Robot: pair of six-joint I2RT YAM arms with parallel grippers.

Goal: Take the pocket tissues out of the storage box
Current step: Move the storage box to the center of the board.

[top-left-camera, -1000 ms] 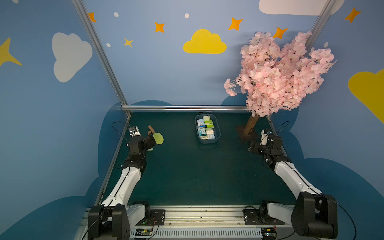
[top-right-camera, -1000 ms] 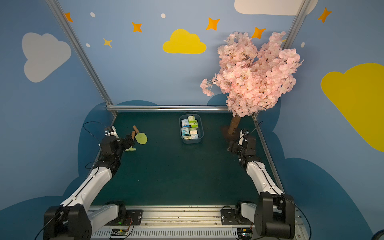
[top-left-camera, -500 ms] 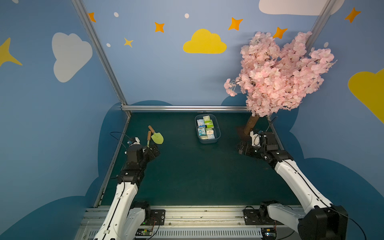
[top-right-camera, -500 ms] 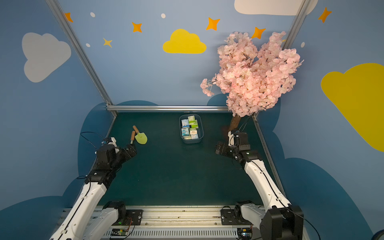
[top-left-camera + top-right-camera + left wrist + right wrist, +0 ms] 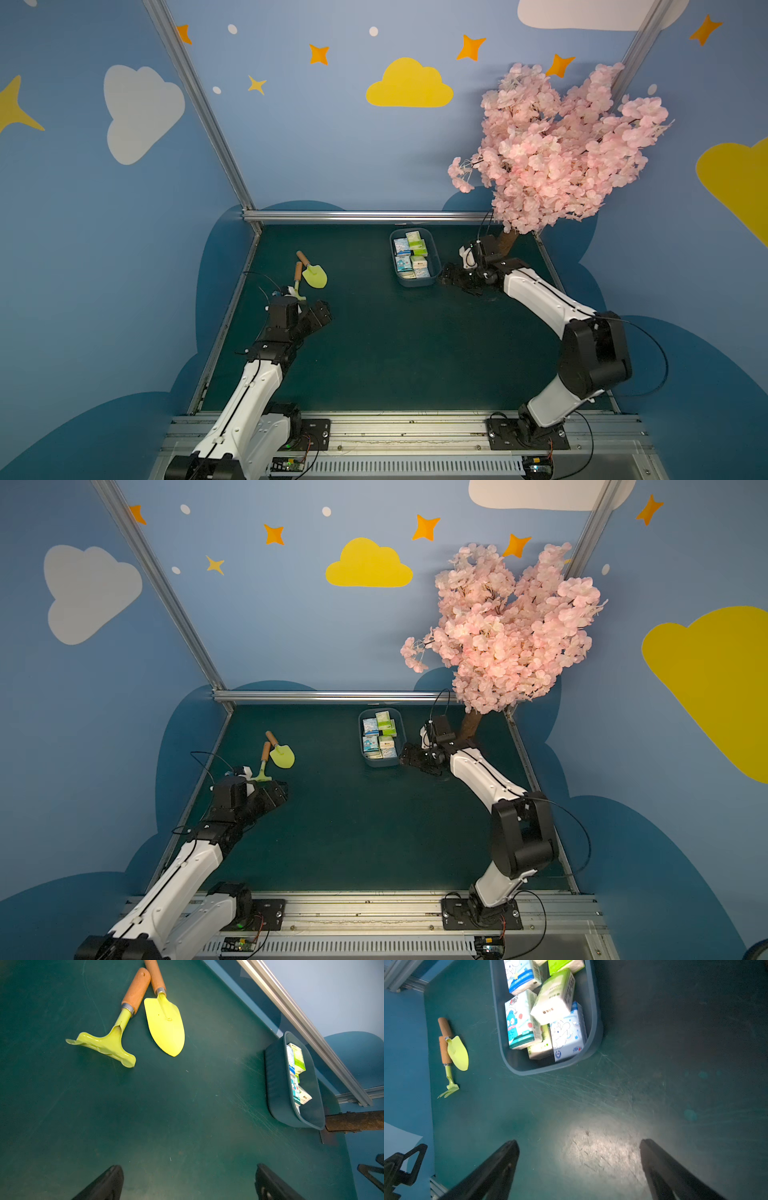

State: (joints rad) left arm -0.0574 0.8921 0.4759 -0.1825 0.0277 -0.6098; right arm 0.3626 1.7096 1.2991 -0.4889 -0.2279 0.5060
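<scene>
The box (image 5: 417,283) stands at the far middle of the green surface (image 5: 395,353), with the tissues (image 5: 411,259) piled inside it. The right pincer (image 5: 448,277) is just beside the box's near right corner, jaws spread wide, nothing between them. The left pincer (image 5: 321,312), released and empty, is well apart from the box, near a trowel (image 5: 314,276) and rake (image 5: 297,279).

The dark green table (image 5: 395,353) carries 4 things. The storage box (image 5: 417,284) sits toward 12 o'clock, near the far edge. At 10 o'clock lie 2 garden tools just beside each other: a yellow-green trowel (image 5: 314,276) and a small rake (image 5: 298,272). A blossom tree's trunk (image 5: 509,242) stands at 2 o'clock. Pale scratches mark the surface beside the box.
</scene>
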